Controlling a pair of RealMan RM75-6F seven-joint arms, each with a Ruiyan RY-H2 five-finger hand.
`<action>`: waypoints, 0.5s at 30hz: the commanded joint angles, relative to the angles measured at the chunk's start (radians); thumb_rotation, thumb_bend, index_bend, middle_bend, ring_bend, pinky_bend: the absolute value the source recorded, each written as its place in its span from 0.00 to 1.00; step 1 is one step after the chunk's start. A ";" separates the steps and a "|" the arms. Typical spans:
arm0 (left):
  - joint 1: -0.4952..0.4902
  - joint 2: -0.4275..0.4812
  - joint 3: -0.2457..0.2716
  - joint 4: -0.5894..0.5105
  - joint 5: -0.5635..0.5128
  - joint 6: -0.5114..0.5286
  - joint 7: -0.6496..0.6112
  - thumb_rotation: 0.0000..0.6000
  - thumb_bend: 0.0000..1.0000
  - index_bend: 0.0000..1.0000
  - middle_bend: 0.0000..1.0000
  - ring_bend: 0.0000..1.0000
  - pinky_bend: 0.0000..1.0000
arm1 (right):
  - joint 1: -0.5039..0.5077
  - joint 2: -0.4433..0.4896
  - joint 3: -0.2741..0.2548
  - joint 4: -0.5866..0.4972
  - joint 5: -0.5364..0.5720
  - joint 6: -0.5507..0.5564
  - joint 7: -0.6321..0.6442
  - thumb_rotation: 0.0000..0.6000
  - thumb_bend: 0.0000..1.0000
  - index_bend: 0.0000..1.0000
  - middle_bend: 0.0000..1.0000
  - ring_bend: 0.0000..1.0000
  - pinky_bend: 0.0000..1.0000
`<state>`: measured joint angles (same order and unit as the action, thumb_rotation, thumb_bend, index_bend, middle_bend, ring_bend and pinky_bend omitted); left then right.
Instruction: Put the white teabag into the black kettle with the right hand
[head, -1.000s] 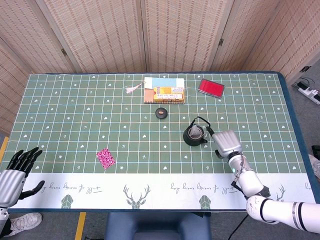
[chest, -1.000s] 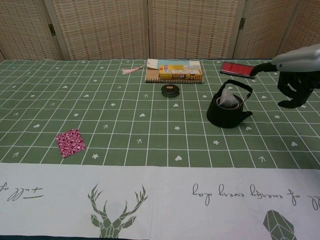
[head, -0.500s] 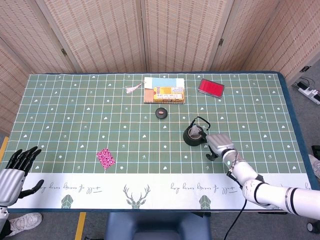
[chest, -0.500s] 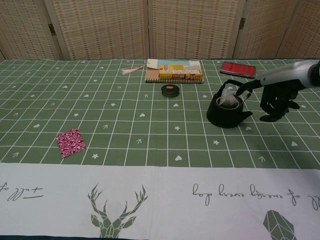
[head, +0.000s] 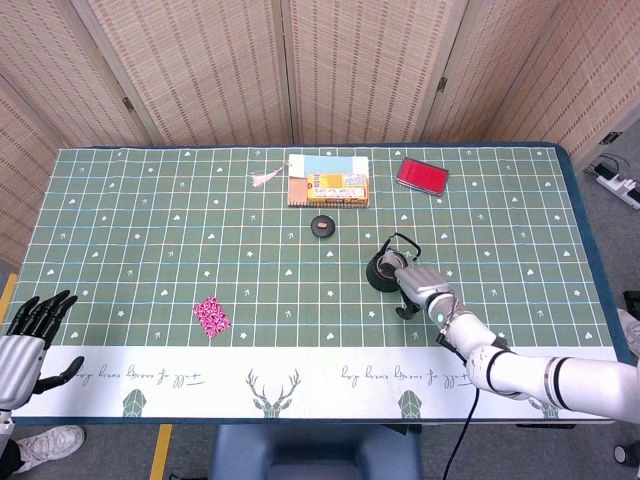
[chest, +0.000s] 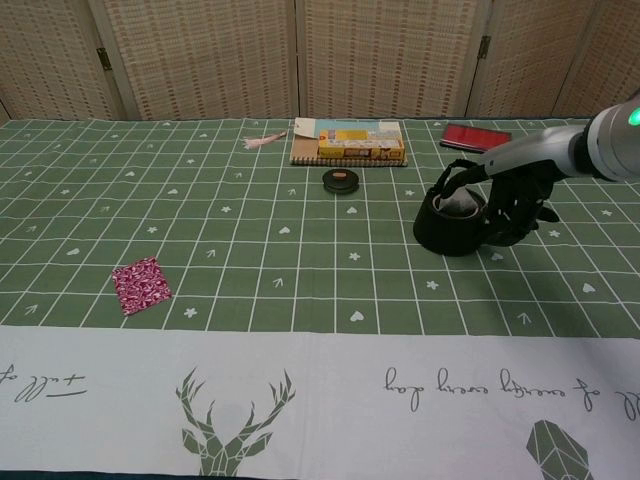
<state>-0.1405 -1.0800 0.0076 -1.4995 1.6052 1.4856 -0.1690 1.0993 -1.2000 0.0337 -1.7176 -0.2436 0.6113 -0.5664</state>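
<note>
Teabag (chest: 458, 203) sits inside kettle (chest: 447, 226), right hand (chest: 515, 205) just beside.

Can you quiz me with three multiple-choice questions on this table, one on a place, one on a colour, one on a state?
1. Where is the white teabag?
A. inside the black kettle
B. beside the notebook
C. on the floor
2. What colour is the small patterned packet?
A. blue
B. pink
C. yellow
3. How is the left hand?
A. holding the lid
B. open, empty
C. gripping the kettle

Answers: 1 A, white shows in the kettle's mouth; 2 B, pink pattern; 3 B, fingers apart at the table edge.
</note>
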 joint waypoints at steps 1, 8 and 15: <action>0.000 0.002 0.000 0.002 -0.001 -0.001 -0.003 1.00 0.28 0.00 0.00 0.06 0.04 | 0.011 0.007 -0.012 0.002 0.000 0.005 0.023 1.00 0.43 0.04 0.75 0.68 0.71; 0.000 0.002 -0.001 0.003 -0.002 -0.001 -0.006 1.00 0.28 0.00 0.00 0.06 0.04 | 0.034 0.008 -0.047 0.026 0.001 0.020 0.057 1.00 0.43 0.04 0.75 0.68 0.71; -0.003 -0.001 -0.005 0.005 -0.016 -0.014 0.004 1.00 0.28 0.00 0.00 0.06 0.04 | 0.051 -0.009 -0.067 0.068 -0.004 -0.002 0.096 1.00 0.43 0.04 0.75 0.68 0.71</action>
<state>-0.1434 -1.0808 0.0025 -1.4950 1.5894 1.4717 -0.1656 1.1478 -1.2063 -0.0312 -1.6536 -0.2455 0.6120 -0.4743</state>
